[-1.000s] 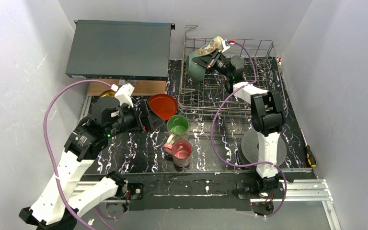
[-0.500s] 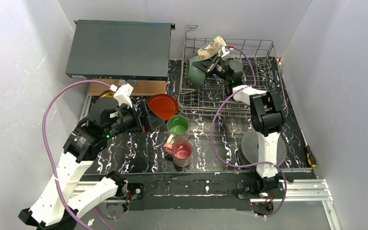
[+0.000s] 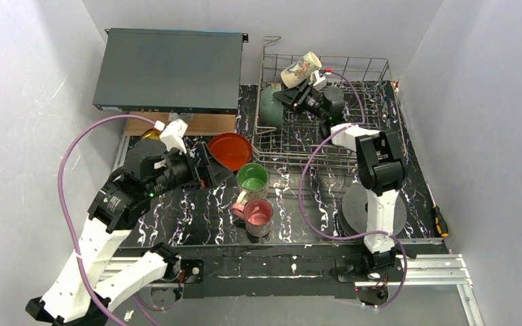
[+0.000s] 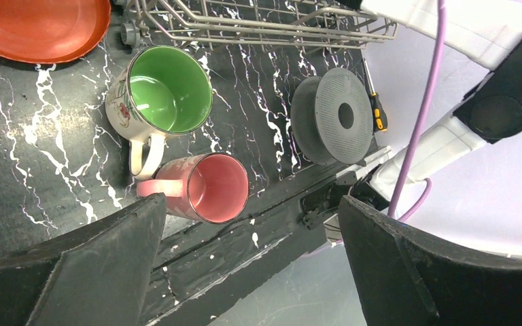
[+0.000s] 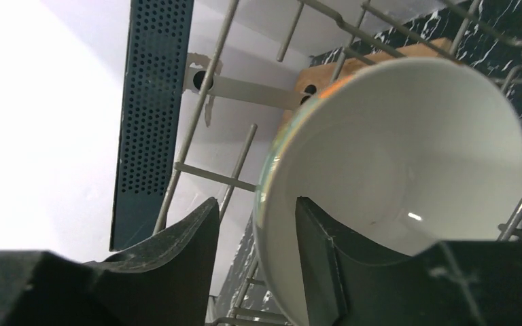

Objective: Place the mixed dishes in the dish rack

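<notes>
Dish rack [image 3: 363, 68] back-left: bowl [image 3: 270, 105] now more upright.

I can read no text, brand, number or sign in any of my three views. The left arm [image 3: 115, 198] carries a small pale mark on its dark joint, but it is too small for me to tell whether it is writing, and the front edge of the flat dark grey box [image 3: 166, 107] shows only tiny pale specks. The floral cream mug [image 3: 300, 68] and the white mug with green inside [image 4: 124, 112] carry printed decoration that looks like pictures, not letters.
</notes>
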Robot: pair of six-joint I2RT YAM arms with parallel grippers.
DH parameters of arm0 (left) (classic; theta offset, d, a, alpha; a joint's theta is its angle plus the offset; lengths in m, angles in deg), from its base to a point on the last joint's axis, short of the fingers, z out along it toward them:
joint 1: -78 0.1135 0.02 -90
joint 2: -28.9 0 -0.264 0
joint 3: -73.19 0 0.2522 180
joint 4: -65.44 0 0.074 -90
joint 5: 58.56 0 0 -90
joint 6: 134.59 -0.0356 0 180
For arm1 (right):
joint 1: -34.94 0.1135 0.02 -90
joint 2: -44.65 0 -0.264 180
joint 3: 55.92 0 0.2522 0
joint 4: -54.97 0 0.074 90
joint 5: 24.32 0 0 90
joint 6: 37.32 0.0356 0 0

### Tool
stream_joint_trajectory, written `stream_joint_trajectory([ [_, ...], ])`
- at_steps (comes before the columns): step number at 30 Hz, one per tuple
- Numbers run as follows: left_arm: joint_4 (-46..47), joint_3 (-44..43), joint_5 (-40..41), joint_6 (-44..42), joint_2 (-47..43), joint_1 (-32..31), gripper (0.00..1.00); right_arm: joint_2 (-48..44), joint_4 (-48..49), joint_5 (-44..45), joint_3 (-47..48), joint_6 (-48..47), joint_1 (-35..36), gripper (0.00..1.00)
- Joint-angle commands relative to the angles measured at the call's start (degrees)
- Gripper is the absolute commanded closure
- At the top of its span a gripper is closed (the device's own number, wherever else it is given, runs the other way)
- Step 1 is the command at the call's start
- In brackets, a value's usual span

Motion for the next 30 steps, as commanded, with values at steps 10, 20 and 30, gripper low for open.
stream_joint_trajectory([
  [10, 1.2, 1.5, -1.1, 0.2, -0.3, 0.1, 0.02, -12.5, -32.0, 3.1, 7.5, -27.0, 0.8, 0.39],
  [20, 1.6, 2.0, -1.7, 0.7, -0.3, 0.1, 0.02, -9.1, -55.7, 10.4, 19.5, -46.5, 5.5, 0.21],
  [30, 1.6, 2.1, -1.9, 0.8, 0.4, 0.1, 0.02, -4.4, -65.0, 17.1, 27.5, -50.2, 6.1, 0.33],
])
